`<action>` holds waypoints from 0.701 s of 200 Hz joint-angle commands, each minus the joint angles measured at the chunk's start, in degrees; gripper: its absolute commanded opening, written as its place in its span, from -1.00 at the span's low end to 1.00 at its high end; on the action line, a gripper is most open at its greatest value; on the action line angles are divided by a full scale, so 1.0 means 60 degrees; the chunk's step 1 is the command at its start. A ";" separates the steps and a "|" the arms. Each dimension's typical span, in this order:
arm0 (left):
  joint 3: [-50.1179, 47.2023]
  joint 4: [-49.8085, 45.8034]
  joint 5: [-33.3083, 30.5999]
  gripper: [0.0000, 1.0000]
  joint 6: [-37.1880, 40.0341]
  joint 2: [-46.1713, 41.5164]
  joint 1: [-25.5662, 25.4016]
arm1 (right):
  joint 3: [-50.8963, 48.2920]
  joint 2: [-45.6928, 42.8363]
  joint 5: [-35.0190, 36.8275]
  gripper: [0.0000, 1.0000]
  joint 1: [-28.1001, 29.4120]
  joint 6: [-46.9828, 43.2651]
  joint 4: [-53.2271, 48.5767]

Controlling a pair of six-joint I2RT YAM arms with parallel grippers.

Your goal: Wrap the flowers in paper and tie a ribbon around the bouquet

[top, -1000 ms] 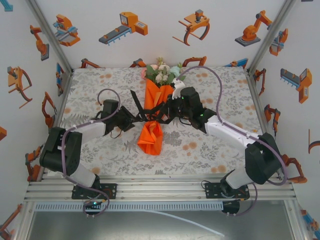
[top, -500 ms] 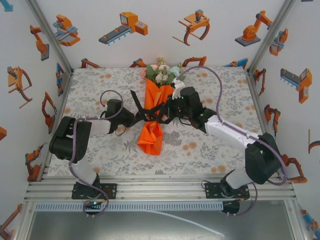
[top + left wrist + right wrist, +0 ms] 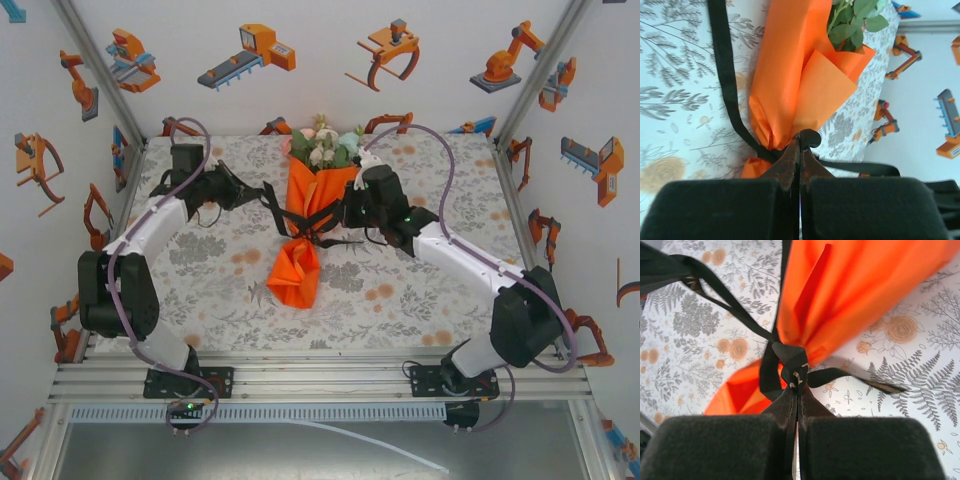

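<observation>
**Wrap done, tie being drawn tight**

The bouquet (image 3: 305, 215) lies in the middle of the bench (image 3: 420, 290), heads toward the far side. The orange paper (image 3: 785, 75) is already a cone around the stems, pinched in at a narrow waist with its tail flaring out below. The flowers (image 3: 325, 148) stand out of the wide mouth. So the wrapping part looks finished.

The black ribbon (image 3: 722, 75) goes round that waist and crosses itself in what looks like a knot on the right-hand side. The left pincer (image 3: 800, 150) is closed tight on a fold of the ribbon out to the left of the cone, and the strap runs from it to the waist. The right pincer (image 3: 796, 390) is closed too, nipping the ribbon up and to the right, away from the knot and above the paper.

What seems left is to draw the ends apart until the knot bites, perhaps add a second tie or bow, then let go. Whether the knot is already firm I cannot tell.
</observation>
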 commanded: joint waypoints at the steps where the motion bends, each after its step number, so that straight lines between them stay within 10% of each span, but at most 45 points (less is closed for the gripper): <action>1: 0.0437 -0.2929 -0.0181 -0.99 0.2722 0.0069 -0.0084 | 0.0213 0.0141 0.0186 -1.00 -0.0034 0.0230 -0.0272; 62: 0.0168 -0.2791 -0.1595 -0.16 0.3423 -0.0296 -0.0543 | 0.0385 0.0401 -0.0296 -1.00 -0.0033 0.0320 -0.0157; 140: -0.3707 0.2354 -0.1199 -0.28 -0.5888 -0.0793 -0.1062 | 0.0424 0.0476 -0.0971 -1.00 -0.0022 0.0392 0.0328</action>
